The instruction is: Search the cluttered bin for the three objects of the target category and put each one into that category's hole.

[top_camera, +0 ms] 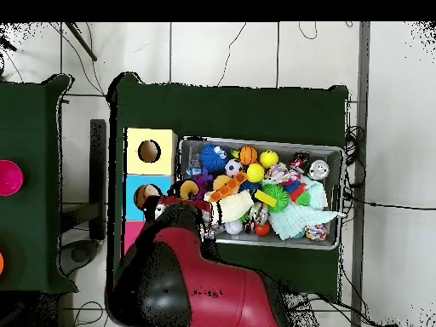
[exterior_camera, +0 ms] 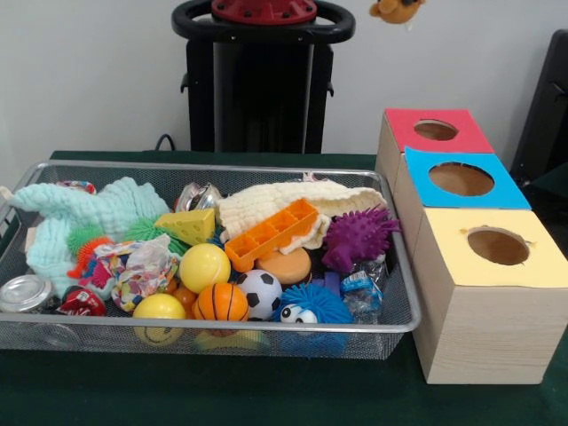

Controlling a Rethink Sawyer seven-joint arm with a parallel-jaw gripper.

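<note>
A red and black arm reaches in over the row of three boxes at the end of the wire mesh bin. Its gripper sits above the bin's short edge, beside the blue-topped box. The arm hides most of it from above, but the claw is closed.

In the front view a small brown plush toy hangs in the air at the top edge, above the red-topped box; what holds it is cut off.

The boxes stand in a line just beside the bin's short edge: yellow-topped box, then blue, then red, each with a round hole in its top. Bare green table runs along the bin's long edges.

The bin is packed full. A purple spiky ball lies near the box end, an orange tray in the middle, and a yellow ball, a basketball and a soccer ball along one long edge. A mint cloth fills the far end.
</note>
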